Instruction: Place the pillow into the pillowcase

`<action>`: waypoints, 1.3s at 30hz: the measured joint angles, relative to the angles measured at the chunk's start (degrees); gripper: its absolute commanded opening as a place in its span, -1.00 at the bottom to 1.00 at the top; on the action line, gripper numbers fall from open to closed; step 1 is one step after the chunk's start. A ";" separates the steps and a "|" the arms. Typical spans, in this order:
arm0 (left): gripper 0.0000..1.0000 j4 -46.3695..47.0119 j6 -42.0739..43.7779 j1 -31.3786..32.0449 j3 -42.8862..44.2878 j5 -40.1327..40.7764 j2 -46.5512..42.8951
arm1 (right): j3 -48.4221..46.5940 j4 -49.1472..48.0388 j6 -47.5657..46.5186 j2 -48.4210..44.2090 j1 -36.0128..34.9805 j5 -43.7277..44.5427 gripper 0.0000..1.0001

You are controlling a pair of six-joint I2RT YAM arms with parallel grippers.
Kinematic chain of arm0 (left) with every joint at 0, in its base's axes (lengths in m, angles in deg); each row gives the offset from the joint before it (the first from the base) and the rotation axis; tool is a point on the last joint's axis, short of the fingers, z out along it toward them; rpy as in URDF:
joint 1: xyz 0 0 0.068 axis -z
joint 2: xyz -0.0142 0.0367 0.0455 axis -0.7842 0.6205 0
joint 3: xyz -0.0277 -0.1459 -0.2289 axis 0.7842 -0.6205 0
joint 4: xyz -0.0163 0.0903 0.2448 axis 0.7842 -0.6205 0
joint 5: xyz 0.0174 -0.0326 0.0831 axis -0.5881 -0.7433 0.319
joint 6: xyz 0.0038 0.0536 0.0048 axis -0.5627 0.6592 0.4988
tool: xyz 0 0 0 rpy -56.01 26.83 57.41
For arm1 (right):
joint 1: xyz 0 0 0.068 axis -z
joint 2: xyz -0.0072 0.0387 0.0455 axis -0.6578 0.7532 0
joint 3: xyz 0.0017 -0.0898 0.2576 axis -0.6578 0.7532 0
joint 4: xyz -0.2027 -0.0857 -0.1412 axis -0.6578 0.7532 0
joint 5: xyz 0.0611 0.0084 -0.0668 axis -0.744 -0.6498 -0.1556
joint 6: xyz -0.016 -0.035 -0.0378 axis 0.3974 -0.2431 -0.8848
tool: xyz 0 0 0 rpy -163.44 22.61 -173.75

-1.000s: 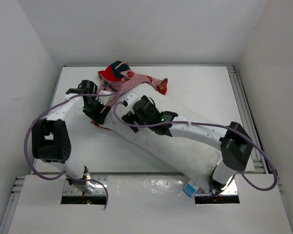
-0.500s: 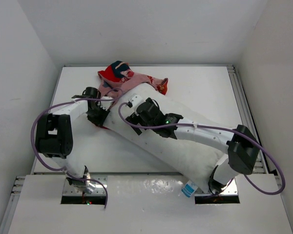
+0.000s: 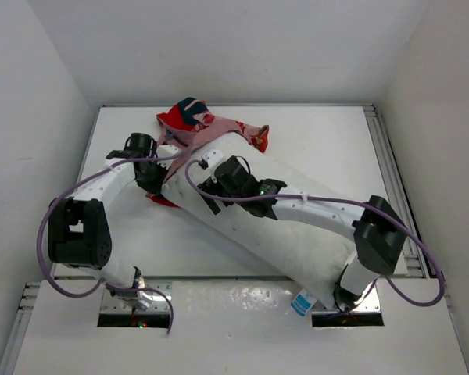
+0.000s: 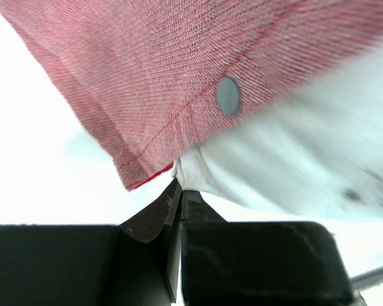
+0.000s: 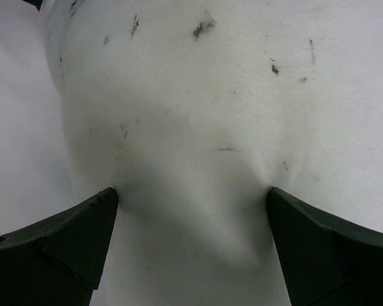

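Observation:
The white pillow (image 3: 297, 226) lies diagonally across the table, its far end against the crumpled red pillowcase (image 3: 191, 121). In the left wrist view the pillowcase's red hem (image 4: 147, 70) lies over the pillow (image 4: 293, 153). My left gripper (image 4: 179, 186) is shut, its tips touching where hem and pillow meet; whether any cloth is pinched does not show. From above, this left gripper (image 3: 161, 184) is at the pillow's far-left corner. My right gripper (image 5: 191, 194) stands wide open, fingers pressed into the pillow (image 5: 191, 115). From above, the right gripper (image 3: 209, 194) is on the pillow's far end.
A grey snap button (image 4: 228, 95) sits on the pillowcase hem. A strip of red cloth (image 3: 162, 200) shows from under the pillow's left edge. The pillow's blue-and-white tag (image 3: 302, 301) hangs at the near edge by the right arm's base. White walls enclose the table (image 3: 328, 133).
My left gripper has closed from partly open to shut at the pillowcase hem, and its arm has shifted slightly. The right gripper stays open on the pillow, barely moved.

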 measured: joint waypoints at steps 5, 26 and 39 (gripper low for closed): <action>-1.00 -3.23 -0.72 0.00 3.82 -1.14 -1.90 | -1.22 -1.31 2.78 3.78 1.97 -2.71 0.42; 0.26 11.76 2.25 0.37 -5.51 11.54 3.08 | 0.70 -6.84 13.18 4.04 8.68 -12.52 -1.00; -1.00 20.59 1.84 -1.46 -6.45 5.18 7.39 | 2.51 -8.57 15.43 2.93 9.49 -11.56 -1.00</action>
